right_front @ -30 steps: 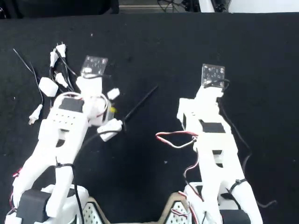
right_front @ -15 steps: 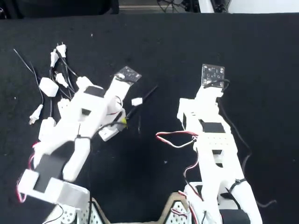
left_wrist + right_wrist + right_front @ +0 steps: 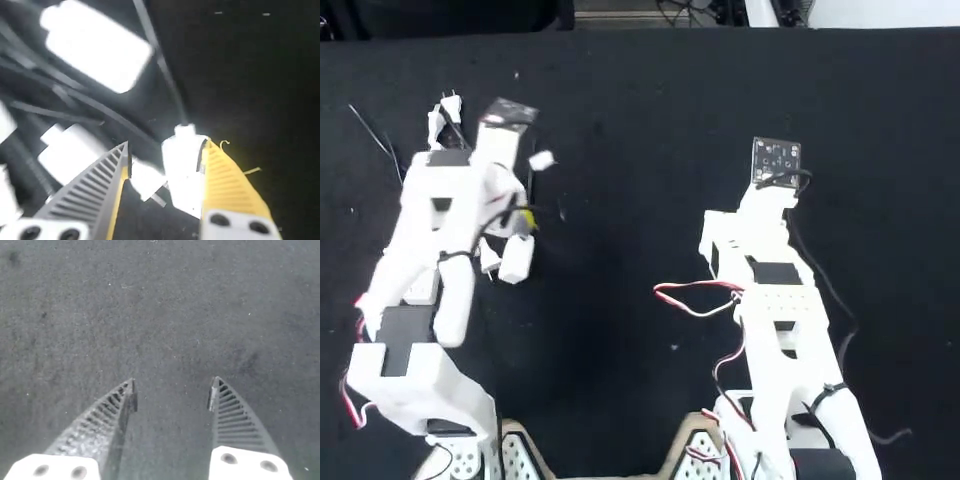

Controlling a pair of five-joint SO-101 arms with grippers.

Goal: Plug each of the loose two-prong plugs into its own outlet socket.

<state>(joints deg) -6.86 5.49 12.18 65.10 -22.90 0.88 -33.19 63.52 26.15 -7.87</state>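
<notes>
Two white arms on black table (image 3: 650, 90). The left arm (image 3: 435, 230) is stretched toward upper left of high view, over tangle of white plugs and black cables (image 3: 75, 100). The right arm (image 3: 775, 290) is right of centre, pointing up frame. Fingers of left gripper (image 3: 165, 145) spread apart, one grey, one yellow. Fingers of right gripper (image 3: 172, 390) spread likewise, black table surface beneath. One large white block (image 3: 95, 45) lies beyond left fingers. One white outlet socket (image 3: 182, 165) sits between left fingers, touching yellow one, gap to grey one. Two pronged plugs (image 3: 448, 102) at upper left of high view beside left arm. Other white bodies blurred, count unclear.
</notes>
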